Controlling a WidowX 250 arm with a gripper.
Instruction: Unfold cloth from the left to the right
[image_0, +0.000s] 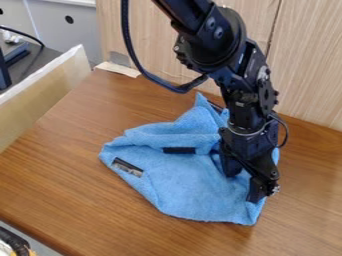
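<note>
Blue cloth (190, 181) lies bunched mid-table on the brown wood top (73, 190), folded over along its far side with a peak sticking up at the back, dark-and-grey label (127, 167) near its left corner, black strip (179, 150) by the fold. Gripper (243, 184) points down over the cloth's right part, fingers apart with blue fabric visible between them. Pale wood-grain panel (308, 65) stands behind the table.

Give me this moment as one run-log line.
task: unfold cloth | gripper: open, at cloth's right side in view | cloth: blue, rumpled, partly folded over, on wooden table | status: not yet flat
</note>
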